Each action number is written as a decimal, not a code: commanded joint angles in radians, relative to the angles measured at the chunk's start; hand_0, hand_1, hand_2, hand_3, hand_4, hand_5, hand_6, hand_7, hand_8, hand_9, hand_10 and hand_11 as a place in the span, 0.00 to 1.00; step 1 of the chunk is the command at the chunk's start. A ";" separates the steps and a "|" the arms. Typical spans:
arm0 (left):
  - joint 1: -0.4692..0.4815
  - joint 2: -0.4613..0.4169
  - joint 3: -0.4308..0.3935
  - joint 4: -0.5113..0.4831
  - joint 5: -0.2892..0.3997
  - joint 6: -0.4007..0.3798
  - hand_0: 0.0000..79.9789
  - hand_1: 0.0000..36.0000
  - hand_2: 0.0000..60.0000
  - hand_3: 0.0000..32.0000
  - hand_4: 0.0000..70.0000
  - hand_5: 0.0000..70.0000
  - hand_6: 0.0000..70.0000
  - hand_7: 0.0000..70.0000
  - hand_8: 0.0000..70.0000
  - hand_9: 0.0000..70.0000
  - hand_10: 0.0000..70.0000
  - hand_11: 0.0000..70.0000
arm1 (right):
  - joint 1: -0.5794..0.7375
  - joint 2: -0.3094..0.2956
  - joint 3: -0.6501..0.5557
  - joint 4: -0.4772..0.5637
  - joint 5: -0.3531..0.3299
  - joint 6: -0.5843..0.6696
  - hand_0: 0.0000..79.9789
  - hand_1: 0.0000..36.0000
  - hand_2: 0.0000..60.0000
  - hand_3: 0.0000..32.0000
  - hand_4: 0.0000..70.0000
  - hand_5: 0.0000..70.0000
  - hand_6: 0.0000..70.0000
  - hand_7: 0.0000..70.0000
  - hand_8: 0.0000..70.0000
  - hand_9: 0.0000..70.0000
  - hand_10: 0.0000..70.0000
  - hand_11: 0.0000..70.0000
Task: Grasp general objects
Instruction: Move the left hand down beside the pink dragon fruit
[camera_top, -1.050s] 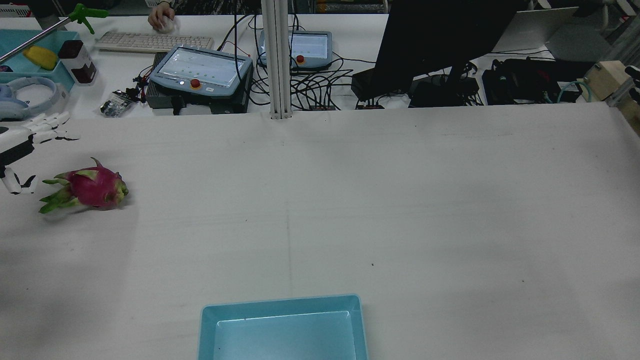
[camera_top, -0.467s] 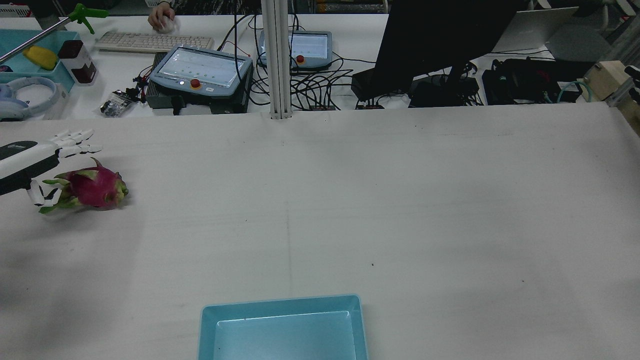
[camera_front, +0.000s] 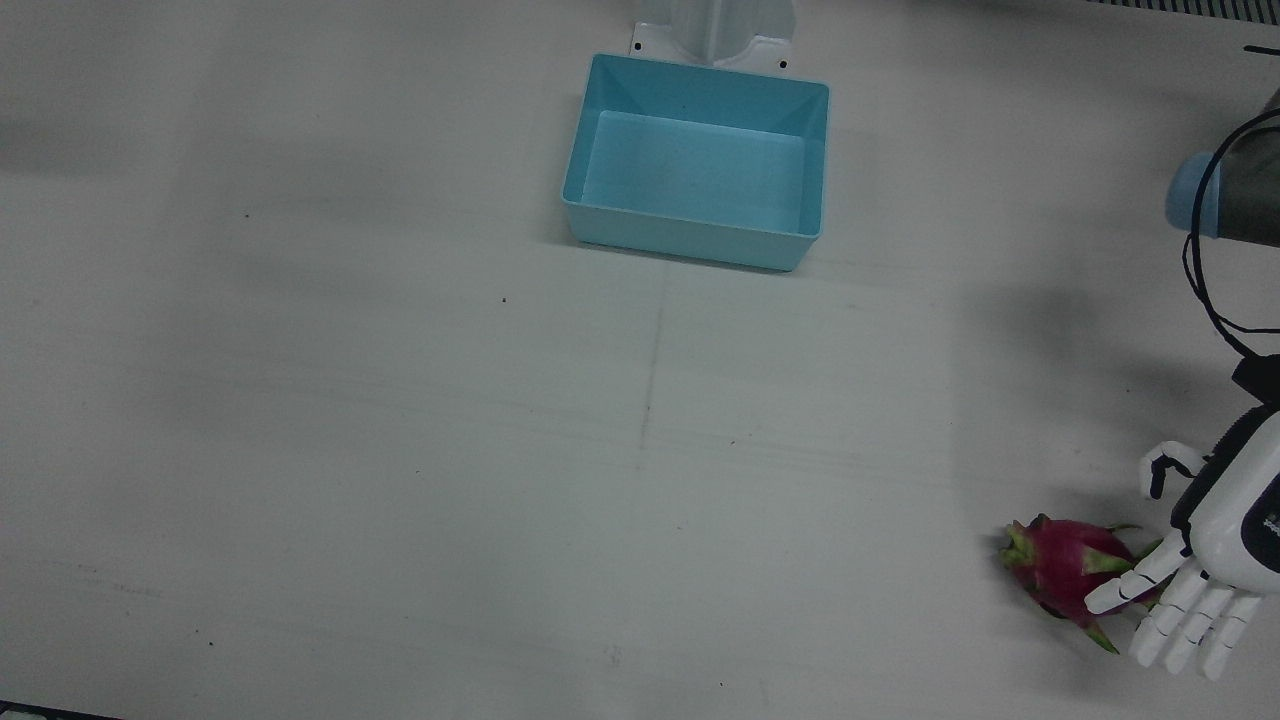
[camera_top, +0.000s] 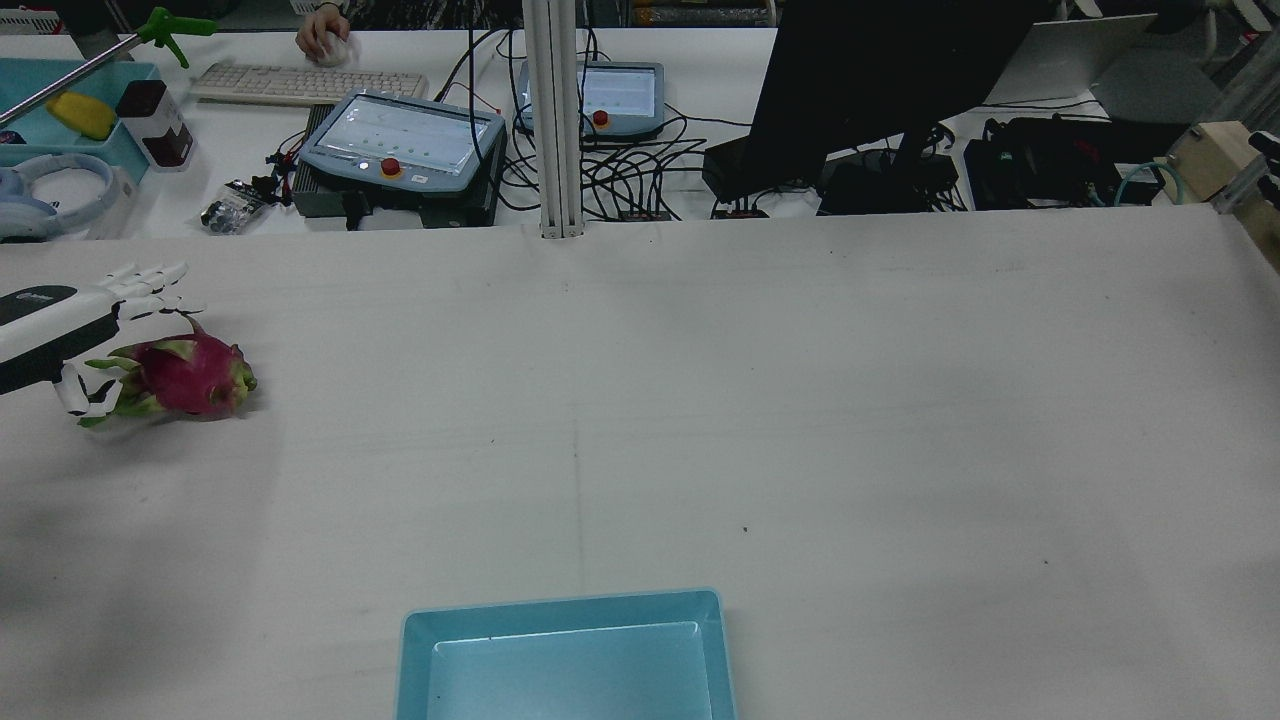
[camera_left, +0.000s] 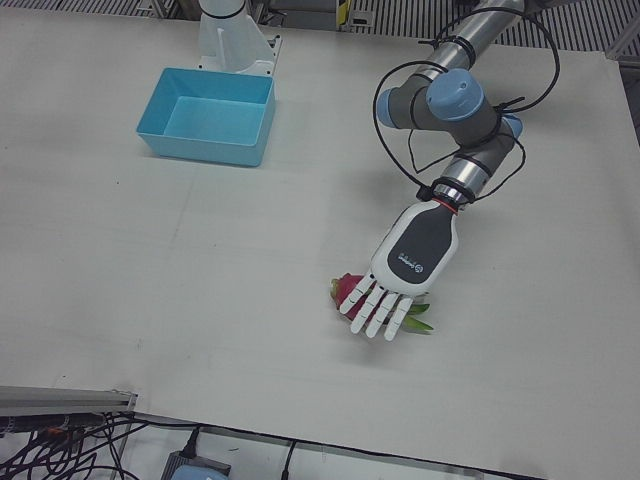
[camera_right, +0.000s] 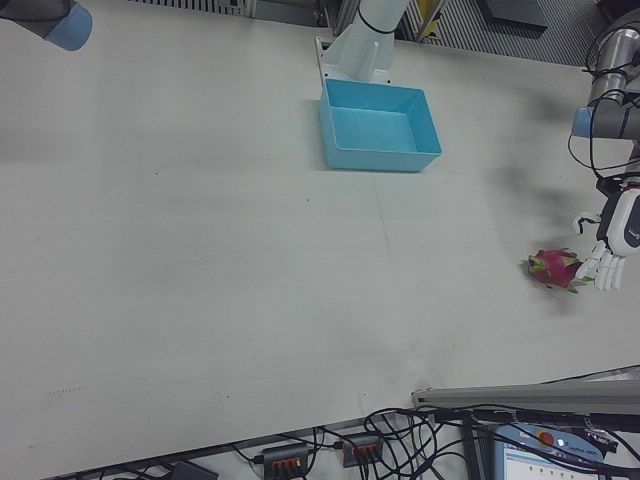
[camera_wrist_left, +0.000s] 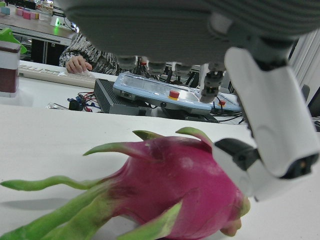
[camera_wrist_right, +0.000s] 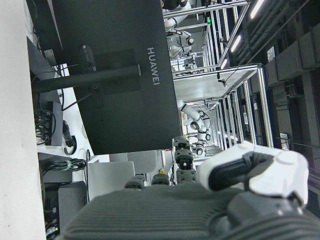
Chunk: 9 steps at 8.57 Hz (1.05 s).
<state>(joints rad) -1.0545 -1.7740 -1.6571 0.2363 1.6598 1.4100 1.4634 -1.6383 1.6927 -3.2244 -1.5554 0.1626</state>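
Front view: one dragon fruit (camera_front: 1060, 567), one blue bin (camera_front: 697, 162), one robot hand (camera_front: 1195, 570).

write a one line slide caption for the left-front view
Left hand, fingers spread, poised over a dragon fruit on the white table; blue bin waits nearby.

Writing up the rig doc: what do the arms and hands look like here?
Left arm: grey tube links, light-blue joint caps, a black cable looped loosely alongside. Left hand: white segmented fingers with black joints, a dark grey oval panel on its back bearing a small white logo. Right hand: white and black finger segments, ribbed dark grey body.
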 joint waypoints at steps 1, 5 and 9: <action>-0.005 0.008 -0.003 -0.027 -0.002 0.004 0.55 0.47 0.45 0.00 0.00 0.25 0.00 0.00 0.00 0.00 0.00 0.00 | 0.000 0.000 0.001 0.000 0.000 -0.002 0.00 0.00 0.00 0.00 0.00 0.00 0.00 0.00 0.00 0.00 0.00 0.00; -0.002 0.002 -0.006 -0.029 -0.002 0.004 0.00 0.08 0.36 0.03 0.00 0.29 0.00 0.04 0.00 0.00 0.00 0.00 | 0.000 0.000 0.001 -0.002 0.000 0.000 0.00 0.00 0.00 0.00 0.00 0.00 0.00 0.00 0.00 0.00 0.00 0.00; -0.001 -0.001 -0.010 -0.022 -0.002 0.006 0.85 1.00 1.00 0.00 0.00 0.41 0.00 0.08 0.03 0.01 0.04 0.13 | 0.000 0.000 0.001 -0.002 0.000 0.000 0.00 0.00 0.00 0.00 0.00 0.00 0.00 0.00 0.00 0.00 0.00 0.00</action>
<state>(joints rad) -1.0577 -1.7723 -1.6647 0.2072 1.6579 1.4149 1.4634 -1.6383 1.6935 -3.2259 -1.5554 0.1626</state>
